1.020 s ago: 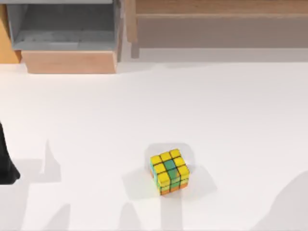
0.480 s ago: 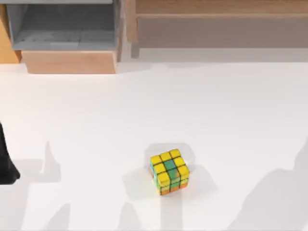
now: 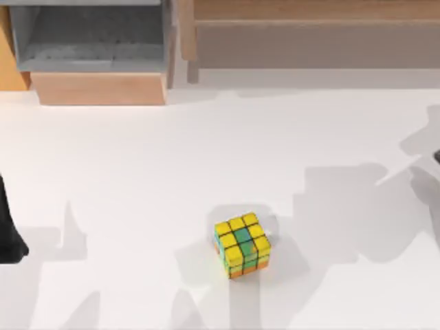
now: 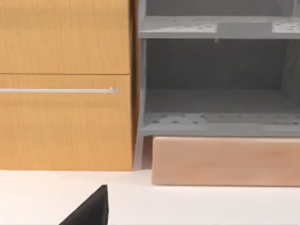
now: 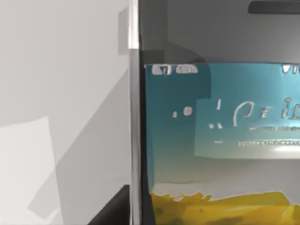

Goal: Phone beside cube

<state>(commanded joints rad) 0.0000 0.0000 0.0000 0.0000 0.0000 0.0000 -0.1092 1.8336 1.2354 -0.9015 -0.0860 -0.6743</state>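
**Phone close under my right wrist, cube on the table**

The phone (image 5: 215, 140) looms in my right wrist view, lit teal-and-yellow screen, pale edge. The cube (image 3: 242, 245), glossy yellow tiles with green centres, sits near-centre on the white table (image 3: 137, 172). My left arm (image 3: 8, 234) is parked at the left edge. Neither pincer's state is visible to me.

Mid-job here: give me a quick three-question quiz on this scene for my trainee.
1. True or false: the cube stands on the white table, apart from the grey shelf unit.
2. The cube's top centre tile is: A red, B green, C white.
3. Fill in: the right wrist view looks closely at the lit screen of the ____.
Key: 1 true; 2 B; 3 phone.
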